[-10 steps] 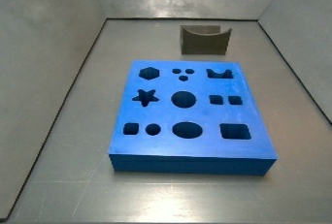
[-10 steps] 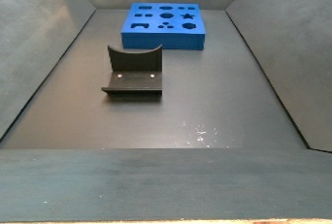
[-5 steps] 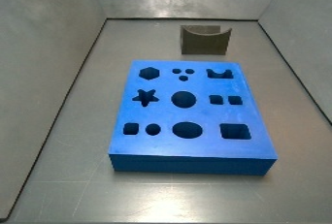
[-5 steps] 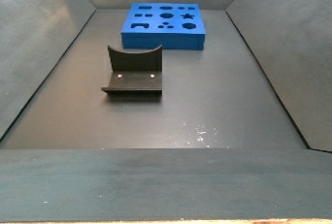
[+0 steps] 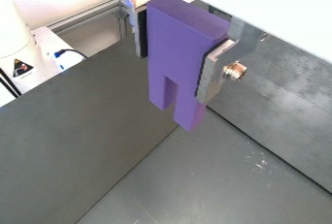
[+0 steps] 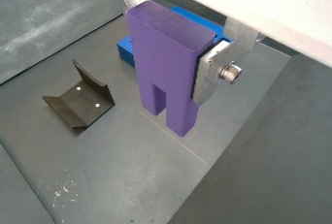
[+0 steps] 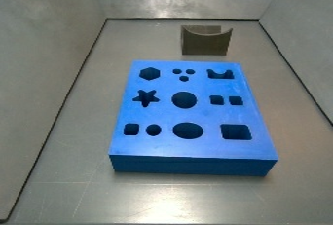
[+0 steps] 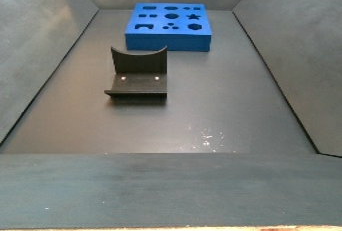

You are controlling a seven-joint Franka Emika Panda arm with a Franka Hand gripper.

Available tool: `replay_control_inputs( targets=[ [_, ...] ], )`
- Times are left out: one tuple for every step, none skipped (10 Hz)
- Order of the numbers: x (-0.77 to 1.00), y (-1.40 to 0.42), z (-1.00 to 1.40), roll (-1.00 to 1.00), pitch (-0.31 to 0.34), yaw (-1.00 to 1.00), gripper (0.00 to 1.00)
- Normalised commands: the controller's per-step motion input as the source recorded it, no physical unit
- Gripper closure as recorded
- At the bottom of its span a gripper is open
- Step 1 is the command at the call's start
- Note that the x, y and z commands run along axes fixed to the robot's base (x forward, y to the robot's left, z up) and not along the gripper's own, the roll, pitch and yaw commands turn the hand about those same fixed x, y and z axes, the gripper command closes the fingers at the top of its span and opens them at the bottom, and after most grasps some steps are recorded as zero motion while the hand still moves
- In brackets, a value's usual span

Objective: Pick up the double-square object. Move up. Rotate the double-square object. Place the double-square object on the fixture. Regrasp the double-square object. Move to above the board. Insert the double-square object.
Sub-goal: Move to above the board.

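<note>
In both wrist views my gripper (image 5: 177,46) (image 6: 173,51) is shut on the double-square object (image 5: 180,61) (image 6: 169,68), a purple block held high above the floor with its two prongs pointing down. The silver fingers (image 5: 219,65) (image 6: 216,66) clamp its upper sides. The dark fixture (image 6: 80,97) (image 7: 205,40) (image 8: 136,75) stands on the floor, apart from the block. The blue board (image 7: 190,117) (image 8: 168,26) lies flat with its cut-outs facing up; in a wrist view only an edge of the board (image 6: 130,49) shows behind the block. Neither side view shows the gripper or the block.
Grey walls (image 7: 53,83) (image 8: 34,55) enclose the dark floor (image 8: 201,105) on the sides. White equipment with a warning label (image 5: 26,53) sits outside the wall in a wrist view.
</note>
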Motion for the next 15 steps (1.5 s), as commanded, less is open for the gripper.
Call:
replay_control_inputs(
  targets=[
    [-0.87,0.01,0.02,-0.01,0.065,-0.02,1.00],
    [-0.87,0.01,0.02,-0.01,0.065,-0.02,1.00],
    [-0.87,0.01,0.02,-0.01,0.065,-0.02,1.00],
    [-0.87,0.01,0.02,-0.01,0.065,-0.02,1.00],
    [0.64,-1.00,0.13,-0.10,0.351,0.01,1.00],
    [0.65,-1.00,0.13,-0.07,0.364,0.03,1.00],
    [0.68,-1.00,0.13,-0.03,0.382,0.05,1.00],
    [0.70,-1.00,0.14,-0.06,0.340,0.02,1.00],
    [0.69,-1.00,0.14,-0.03,0.255,0.02,1.00],
    [0.68,-1.00,0.14,0.00,0.151,0.02,1.00],
    [0.69,-1.00,0.14,-0.01,0.121,0.02,1.00],
    [0.71,-1.00,0.15,0.00,0.125,0.02,1.00],
    [0.72,-1.00,0.15,0.00,0.137,0.01,1.00],
    [0.75,-1.00,0.16,0.02,0.143,0.01,1.00],
    [0.77,-1.00,0.16,0.04,0.147,0.01,1.00]
  ],
)
